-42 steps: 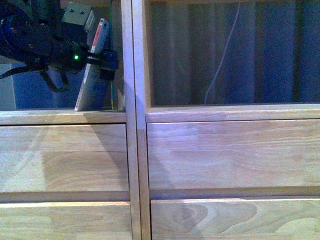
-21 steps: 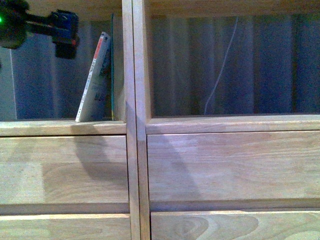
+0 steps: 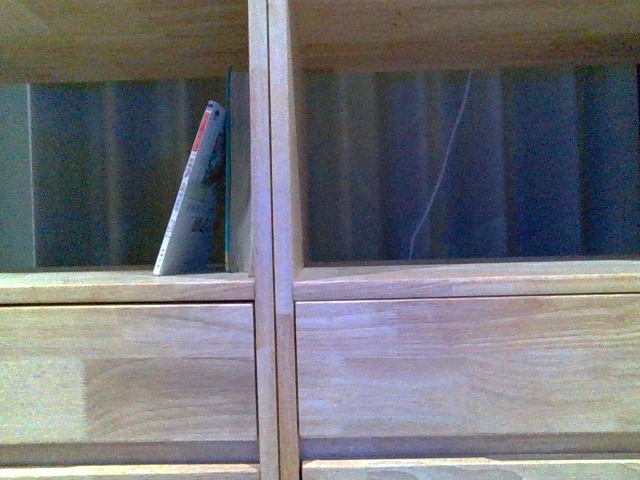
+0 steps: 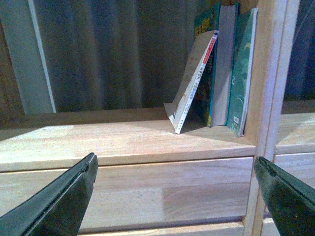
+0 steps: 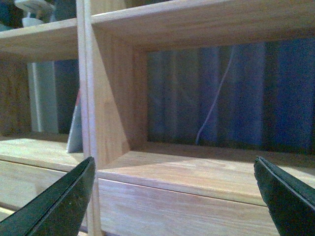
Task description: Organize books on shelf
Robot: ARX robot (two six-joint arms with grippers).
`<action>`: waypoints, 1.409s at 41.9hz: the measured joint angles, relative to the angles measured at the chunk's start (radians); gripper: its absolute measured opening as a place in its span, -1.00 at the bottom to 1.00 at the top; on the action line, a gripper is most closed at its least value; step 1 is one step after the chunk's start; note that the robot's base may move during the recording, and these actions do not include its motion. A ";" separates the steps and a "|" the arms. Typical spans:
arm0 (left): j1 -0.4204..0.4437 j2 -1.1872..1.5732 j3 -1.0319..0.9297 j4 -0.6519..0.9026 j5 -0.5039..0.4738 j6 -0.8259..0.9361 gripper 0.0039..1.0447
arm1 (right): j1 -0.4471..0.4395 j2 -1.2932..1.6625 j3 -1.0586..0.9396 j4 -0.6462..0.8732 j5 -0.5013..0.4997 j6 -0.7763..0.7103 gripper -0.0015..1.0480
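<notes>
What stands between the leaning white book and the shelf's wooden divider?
In the left wrist view, upright books: a grey-paged one and a teal one against the divider.

A pleated curtain point(image 3: 380, 165) hangs behind the open-backed furniture, grey-blue in dim, bluish light — its folds run vertically. A thin pale cord point(image 3: 440, 170) dangles in front of it, and a pale wall strip point(image 4: 34, 59) stands at one side.

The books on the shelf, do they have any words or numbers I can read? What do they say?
None can be read.
White leaning book: red-marked spine with small print, too blurred.
Teal book: pale pattern on the cover, no legible words.
Yellow marks on the book behind: too blurred.
</notes>
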State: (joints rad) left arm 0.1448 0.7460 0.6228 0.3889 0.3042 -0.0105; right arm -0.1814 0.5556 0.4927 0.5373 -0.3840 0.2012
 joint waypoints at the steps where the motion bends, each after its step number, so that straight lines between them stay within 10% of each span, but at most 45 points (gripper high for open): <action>1: 0.013 -0.028 -0.021 -0.005 0.013 -0.007 0.86 | 0.006 -0.002 -0.005 -0.005 0.012 -0.008 0.86; 7: 0.093 -0.217 -0.147 -0.094 0.101 -0.064 0.86 | 0.058 -0.046 -0.050 -0.032 0.063 -0.056 0.86; 11: 0.057 -0.357 -0.174 -0.338 -0.064 -0.035 0.62 | 0.093 -0.097 -0.080 -0.068 0.117 -0.098 0.86; 19: -0.132 -0.528 -0.330 -0.472 -0.295 -0.008 0.05 | 0.172 -0.261 -0.064 -0.623 0.371 -0.174 0.34; 33: -0.141 -0.606 -0.448 -0.430 -0.304 -0.001 -0.94 | 0.177 -0.368 -0.246 -0.604 0.381 -0.193 -0.62; 38: -0.142 -0.627 -0.479 -0.420 -0.304 0.002 -0.95 | 0.177 -0.396 -0.290 -0.587 0.381 -0.196 -0.95; 59: -0.142 -0.687 -0.557 -0.401 -0.304 0.002 -0.95 | 0.178 -0.476 -0.408 -0.553 0.381 -0.198 -0.94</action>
State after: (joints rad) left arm 0.0029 0.0586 0.0654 -0.0120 -0.0002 -0.0086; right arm -0.0036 0.0795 0.0849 -0.0158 -0.0032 0.0032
